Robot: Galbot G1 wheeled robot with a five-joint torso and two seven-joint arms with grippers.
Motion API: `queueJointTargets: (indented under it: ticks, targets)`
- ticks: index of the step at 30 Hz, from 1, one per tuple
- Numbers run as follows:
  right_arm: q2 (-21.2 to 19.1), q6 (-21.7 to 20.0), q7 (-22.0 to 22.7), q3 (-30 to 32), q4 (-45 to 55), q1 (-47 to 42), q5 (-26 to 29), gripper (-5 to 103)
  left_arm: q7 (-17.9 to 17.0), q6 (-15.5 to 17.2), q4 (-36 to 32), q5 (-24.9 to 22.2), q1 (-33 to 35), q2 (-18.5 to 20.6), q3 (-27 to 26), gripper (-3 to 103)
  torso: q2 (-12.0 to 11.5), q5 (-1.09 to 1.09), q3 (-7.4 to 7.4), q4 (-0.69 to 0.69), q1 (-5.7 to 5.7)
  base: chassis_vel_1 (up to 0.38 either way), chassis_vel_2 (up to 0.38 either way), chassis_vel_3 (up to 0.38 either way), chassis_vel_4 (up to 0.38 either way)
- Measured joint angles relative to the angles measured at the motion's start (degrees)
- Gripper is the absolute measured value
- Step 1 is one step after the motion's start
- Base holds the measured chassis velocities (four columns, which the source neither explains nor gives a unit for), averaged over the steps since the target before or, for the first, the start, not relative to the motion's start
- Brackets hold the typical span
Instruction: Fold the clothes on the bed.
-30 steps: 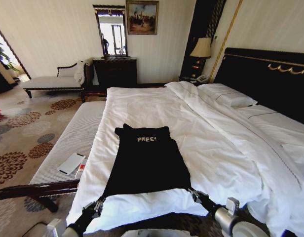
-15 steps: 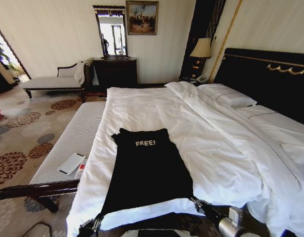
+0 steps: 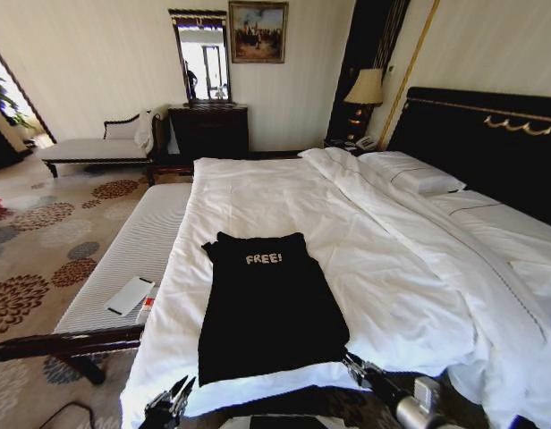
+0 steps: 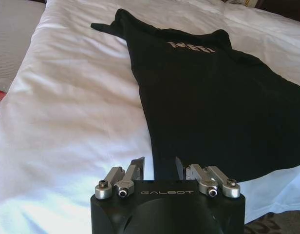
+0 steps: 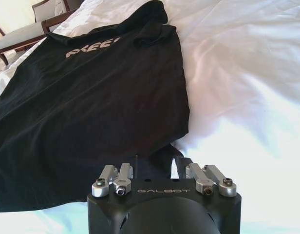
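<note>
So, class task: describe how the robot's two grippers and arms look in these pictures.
Both the left gripper and the right gripper have a black housing with "GALBOT" lettered on it, silver linkage bars with bolts, and dark fingers. In the head view, the right arm is black with silver-grey joints.

T-shirt (image 3: 268, 308) flat on bed (image 3: 419, 286), bench (image 3: 132, 259) left

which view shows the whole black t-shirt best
The head view: the black T-shirt lies flat on the white duvet with its whole outline and upright "FREE!" lettering visible. The left wrist view and right wrist view show it close and at an angle, cut off at the frame edge.
</note>
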Motion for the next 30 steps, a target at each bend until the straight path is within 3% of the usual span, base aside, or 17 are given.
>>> queueJointTargets:
  ticks: [1, 4, 6, 9, 11, 12, 15, 17, 19, 30]
  targets:
    - [0.0, 0.0, 0.0, 0.0, 0.0, 0.0, 0.0, 44, 0.0, 0.0, 0.0, 0.0, 0.0, 0.0, 0.0, 39, 0.0, 0.0, 0.0, 0.0, 0.0, 0.0, 0.0, 0.0, 0.0]
    - [0.2, 0.17, -0.07, 0.44, 0.13, 0.3, -0.04, 61, 0.0, -1.02, 0.08, 1.04, 0.26, -1.04, 0.01, 55, 0.0, 0.0, 0.0, 0.0, 0.0, 0.0, 0.0, 0.0, 0.0]
    - [0.24, 0.24, -0.06, 0.62, 0.13, 0.56, -0.03, 61, 0.0, -1.24, 0.12, 1.06, 0.14, -1.28, -0.27, 55, 0.0, 0.0, 0.0, 0.0, 0.0, 0.0, 0.0, 0.0, 0.0]
    - [0.34, 0.6, 0.54, 1.48, 0.34, 2.17, -0.02, 77, -0.35, -1.54, 0.05, -0.03, -1.9, -2.68, -2.32, 72, 0.0, 0.0, 0.0, 0.01, 0.0, 0.0, 0.0, 0.0, 0.0]
    - [0.34, 0.61, 0.78, 1.69, 0.46, 2.65, 0.06, 82, -0.59, -1.54, -0.07, -0.52, -2.68, -3.07, -2.84, 72, 0.0, 0.0, 0.0, 0.0, 0.0, 0.0, 0.0, 0.0, 0.0]
    - [0.25, 0.75, 1.14, 2.13, 0.58, 3.72, 0.06, 82, -0.84, -1.42, -0.31, -1.37, -4.27, -3.74, -3.69, 77, 0.0, 0.0, 0.0, 0.0, 0.0, 0.0, 0.0, 0.0, 0.0]
    - [-0.66, 1.94, 1.7, 3.68, 0.19, 7.03, -2.57, 97, -2.56, -1.69, 0.2, -0.57, -11.55, -5.54, -5.64, 92, 0.0, 0.0, 0.0, 0.01, 0.0, 0.0, 0.0, 0.0, 0.0]
    - [-0.78, 2.1, 1.74, 3.81, 0.07, 7.41, -2.95, 99, -2.8, -1.83, 0.39, -0.15, -12.47, -5.7, -5.8, 97, 0.0, 0.0, 0.0, 0.0, 0.0, 0.0, 0.0, 0.0, 0.0]
    - [-1.63, 3.43, 1.89, 4.32, -1.06, 10.08, -5.59, 100, -3.9, -2.08, 1.84, 2.3, -19.28, -6.32, -6.57, 100, 0.0, 0.0, 0.0, -0.01, 0.0, 0.0, 0.0, 0.0, 0.0]
    - [-2.93, 5.52, 2.02, -0.15, -6.65, 21.49, -8.9, 100, -6.28, -0.65, 7.64, 5.13, -34.46, -5.22, -1.97, 100, -0.01, 0.0, 0.01, 0.0, 0.01, 0.0, 0.0, 0.0, 0.0]
